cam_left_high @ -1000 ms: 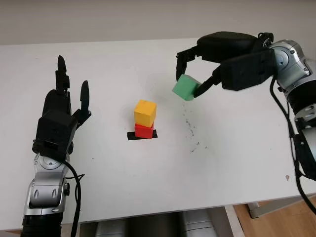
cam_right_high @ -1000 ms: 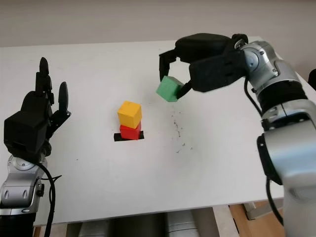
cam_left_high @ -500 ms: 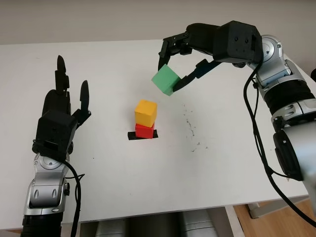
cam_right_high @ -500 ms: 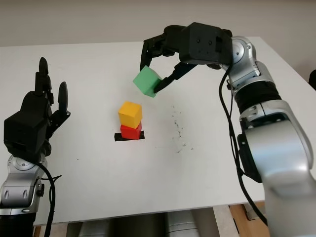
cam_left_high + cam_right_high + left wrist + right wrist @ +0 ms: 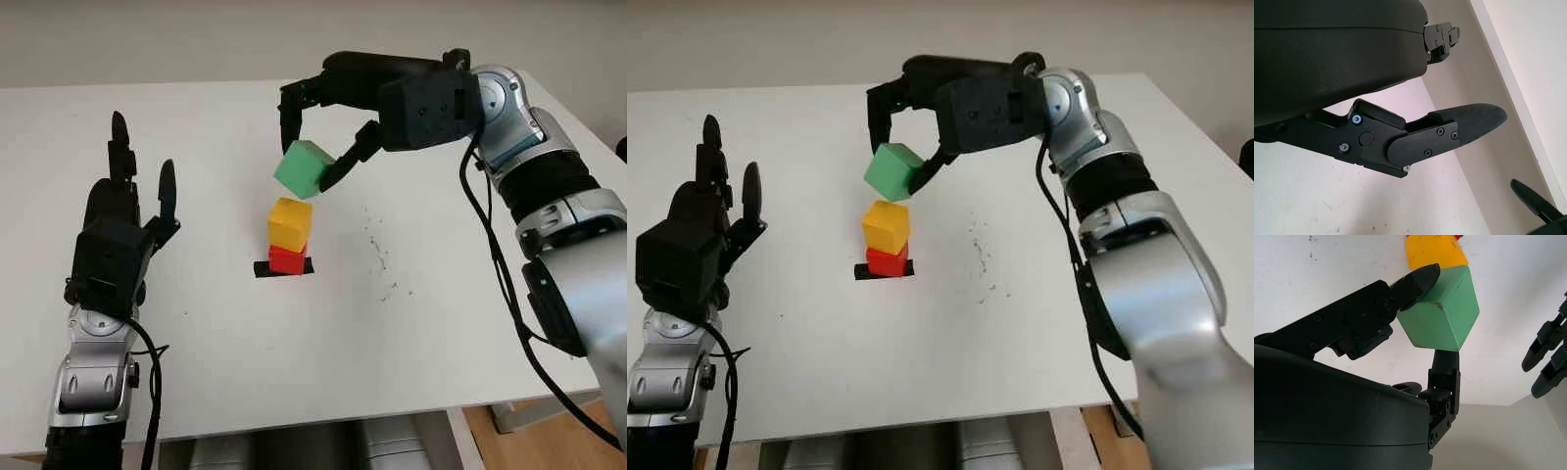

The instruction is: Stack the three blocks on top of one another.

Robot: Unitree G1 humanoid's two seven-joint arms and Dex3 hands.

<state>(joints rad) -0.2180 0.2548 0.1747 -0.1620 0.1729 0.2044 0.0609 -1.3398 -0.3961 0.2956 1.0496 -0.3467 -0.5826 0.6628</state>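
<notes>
My right hand grips the green block in the air, tilted, just above the yellow block. The yellow block sits on the red block, which stands on a black patch on the white table. My left hand is open, raised at the left.

White desk against a plain pale wall.
Desk surface carries small dark specks; wood-toned floor visible beyond its near right corner. Lighting even.
</notes>
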